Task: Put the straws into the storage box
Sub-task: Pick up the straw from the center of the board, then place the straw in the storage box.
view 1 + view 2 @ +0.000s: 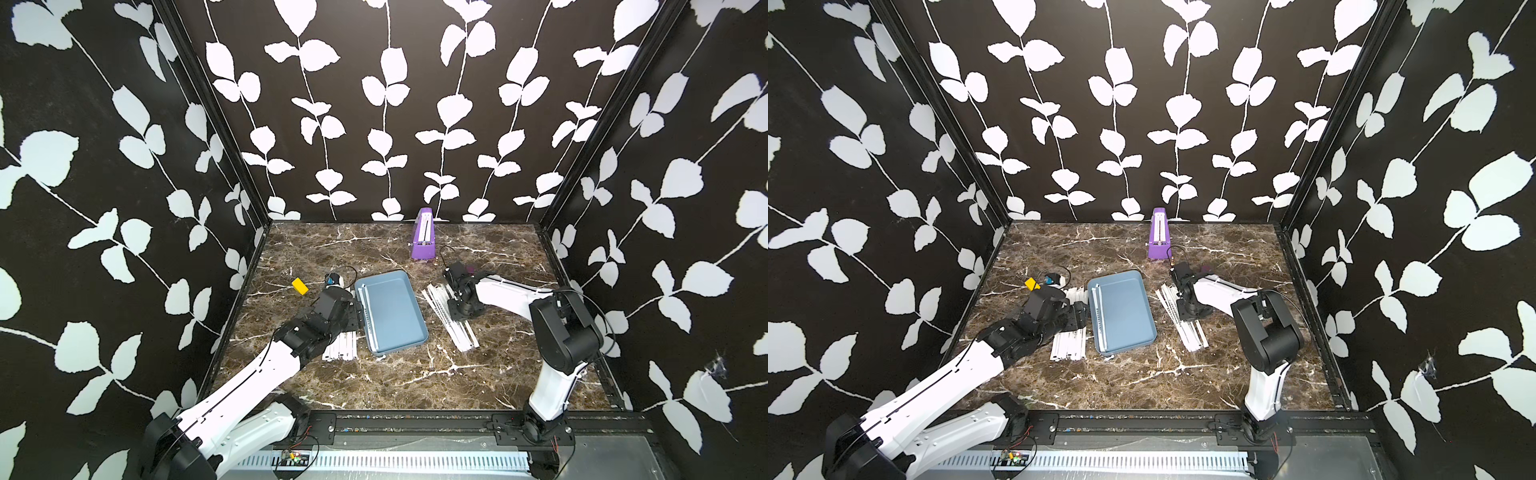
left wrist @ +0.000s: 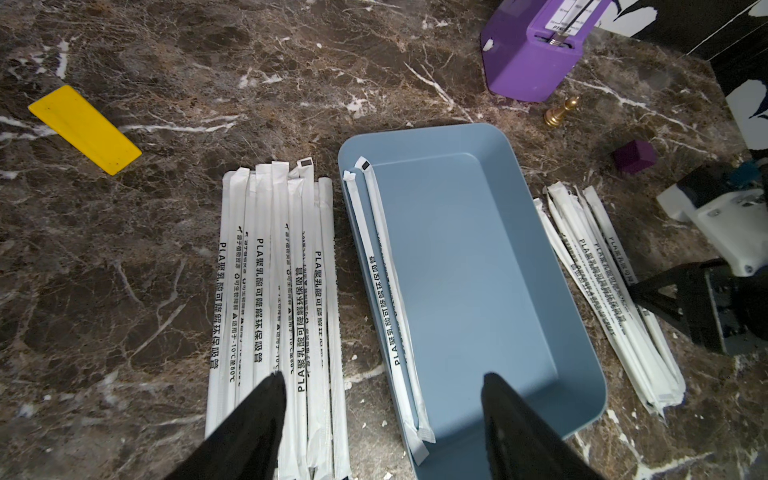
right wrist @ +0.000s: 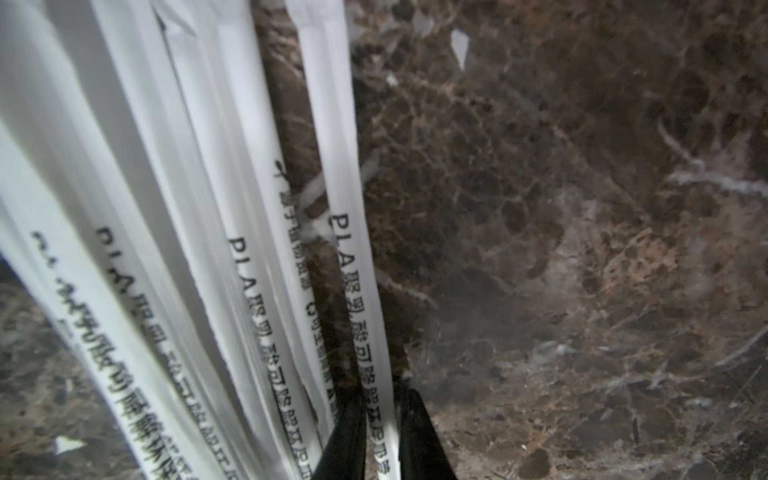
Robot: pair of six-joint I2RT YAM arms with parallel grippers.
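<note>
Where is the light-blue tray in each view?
In a top view: shallow light-blue tray between two piles of white paper-wrapped straws.
In a top view: same spot.
Left wrist: between the same piles.
Right wrist: absent.
Shared landmark: tall purple wedge beyond its far end; right wrist lacks it.

Straws (image 1: pixel 341 347) partly beneath left arm (image 1: pixel 266 365).

The straws (image 2: pixel 266 291) bear printed "PLA" (Chinese characters follow it).

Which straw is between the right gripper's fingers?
The loose straw at the edge of the right-hand pile, farthest from the storage box; marble shows between it and the others.
</note>
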